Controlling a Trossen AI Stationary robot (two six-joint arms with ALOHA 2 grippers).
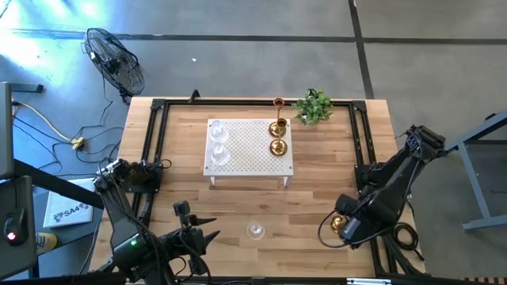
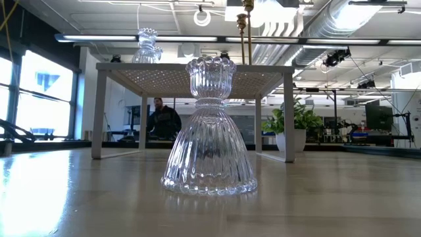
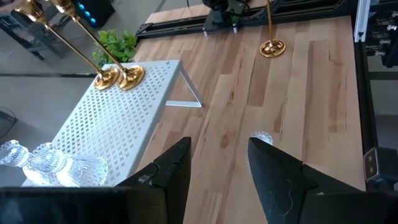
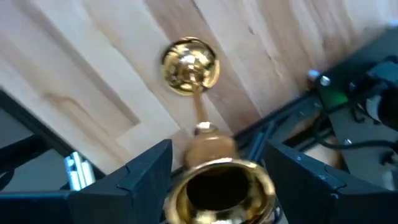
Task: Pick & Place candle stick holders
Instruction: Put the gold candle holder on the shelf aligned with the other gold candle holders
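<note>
Pale wooden worktop (image 1: 317, 190) carries my white perforated platform (image 1: 249, 150), where two ribbed glass holders (image 1: 218, 142) and two brass holders (image 1: 277, 136) stand. Another glass holder (image 1: 256, 230) stands near the front edge, apart from my half-open, empty left gripper (image 3: 217, 165). By the front right corner, my right gripper (image 4: 217, 171) stands wide around a shiny brass candlestick (image 4: 193, 81).

3 gold candle stick holders show: 2 (image 1: 277, 127) (image 1: 277, 147) stand on the white perforated platform (image 1: 248, 158), and 1 more (image 1: 339, 223) stands on the wooden table (image 1: 317, 190) under the right arm. 3 clear glass candle stick holders show: 2 (image 1: 218, 129) (image 1: 219, 154) on the platform and 1 (image 1: 255, 230) alone on the table. There is 1 platform, 1 small green plant (image 1: 314, 106), 1 floor fan (image 1: 116, 62) and 2 dark arms.
</note>
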